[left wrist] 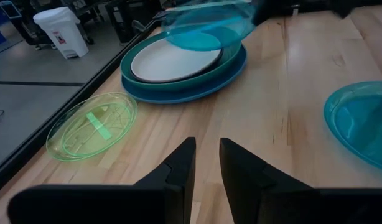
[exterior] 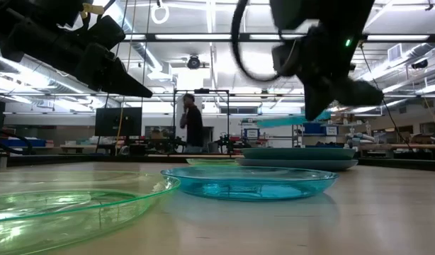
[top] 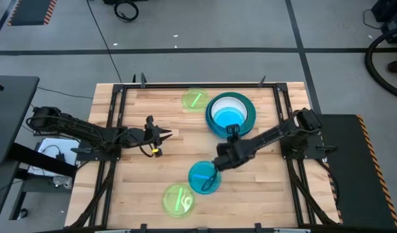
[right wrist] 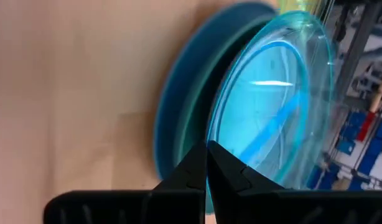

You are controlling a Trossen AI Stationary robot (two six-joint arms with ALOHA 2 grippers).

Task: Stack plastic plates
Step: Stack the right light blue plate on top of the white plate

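My right gripper is shut on a small translucent cyan plate just above the stack. The stack is a white plate lying in the large teal and blue plates. A black plate shows under the white plate. A second cyan plate lies flat on the table near the middle. One lime-green plate lies at the far edge and another near the front edge. My left gripper hovers left of centre, slightly open and empty. My right gripper pinches the cyan plate's rim between its two fingers, one on each face, on the side toward the table's near edge. The fingers come from the near side. The plate is lifted clear, about level, above the white plate.
The wooden table top is ringed by a dark frame. Bare wood lies between the left gripper and the stack. A person stands far back in the room, away from the table.
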